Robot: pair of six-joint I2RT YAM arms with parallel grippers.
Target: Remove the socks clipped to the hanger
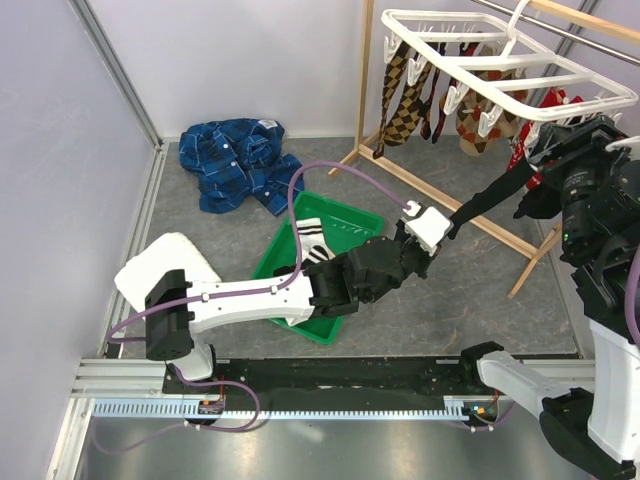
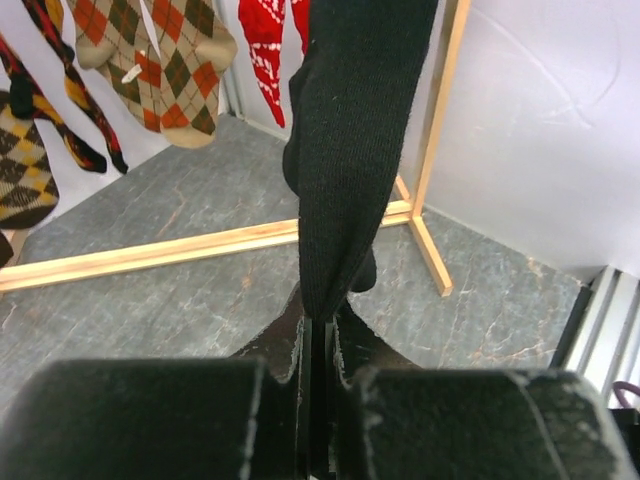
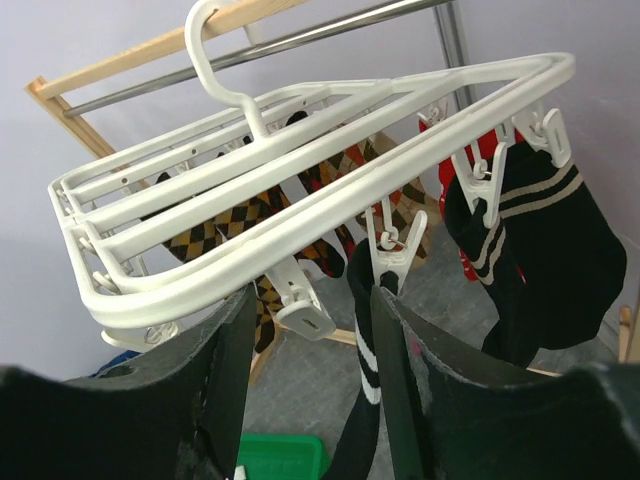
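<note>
While left gripper (image 2: 318, 335) pinches a black sock (image 2: 350, 150), right gripper (image 3: 312, 320) gapes under hanger (image 3: 300, 215) rim.

This is a robotics lab work cell, not a home: a left arm (image 1: 250, 300) and a right arm (image 1: 600, 260) are bolted along an aluminium rail (image 1: 330, 405) at the edge of a table covered with a grey stone-pattern mat (image 1: 430, 300). Plain pale wall panels (image 1: 250, 60) set in aluminium profile posts (image 1: 120, 75) fence it in, and a purple cable (image 1: 292, 200) loops off the left arm. The household things look like staged props: a wooden stand (image 1: 361, 80) carrying a white clip hanger (image 3: 300, 215) of socks (image 1: 400, 100), a green plastic bin (image 1: 345, 225) and a crumpled blue plaid shirt (image 1: 235, 160).
</note>
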